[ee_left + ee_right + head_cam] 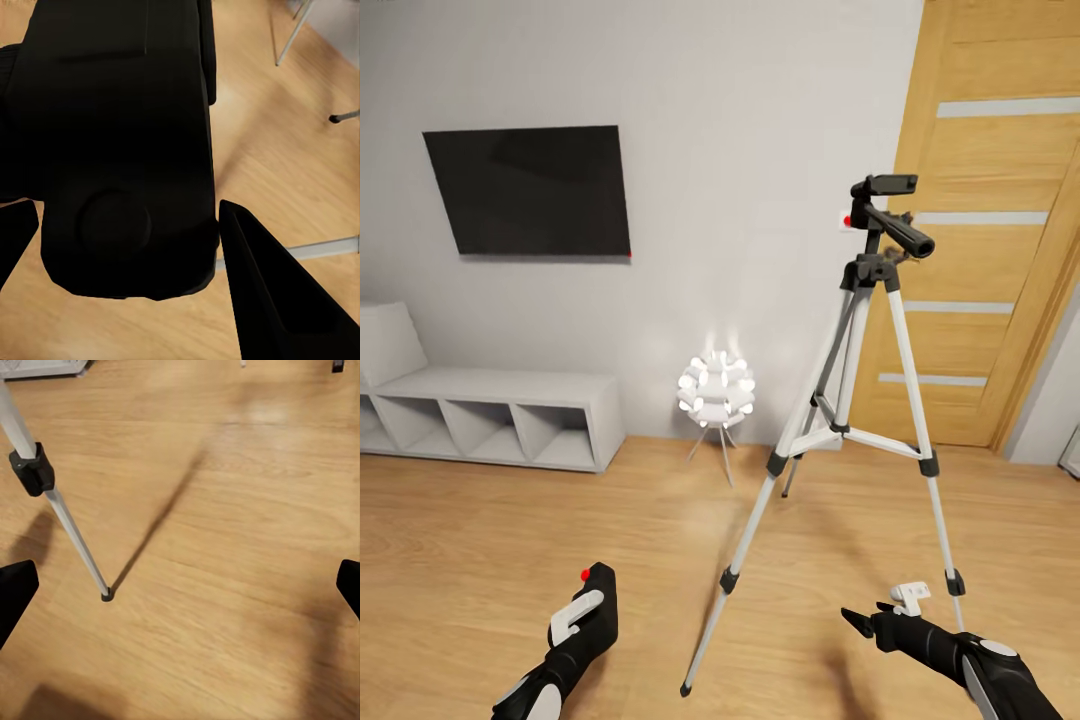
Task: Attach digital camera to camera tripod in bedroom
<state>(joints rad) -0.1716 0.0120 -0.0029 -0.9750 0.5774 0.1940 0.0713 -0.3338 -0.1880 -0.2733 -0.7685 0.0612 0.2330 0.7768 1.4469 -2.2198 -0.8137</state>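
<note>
The digital camera [603, 592], black and boxy with a red spot on top, sits low at the left in my left gripper [592, 608], which is shut on it. In the left wrist view the camera's dark body [120, 150] sits between the two fingers [277, 292]. The camera tripod [872, 268] stands on the wood floor right of centre, its black head and pan handle up near the door. My right gripper [863, 617] is open and empty, low beside the tripod's right leg. Between the right gripper's spread fingers [15, 592], one silver tripod leg [71, 529] ends in a black foot.
A black TV [530, 190] hangs on the grey wall. White cube shelves [490, 415] stand at the left, and a glowing white lamp [717, 388] on thin legs is behind the tripod. The wooden door [985, 230] is at the right.
</note>
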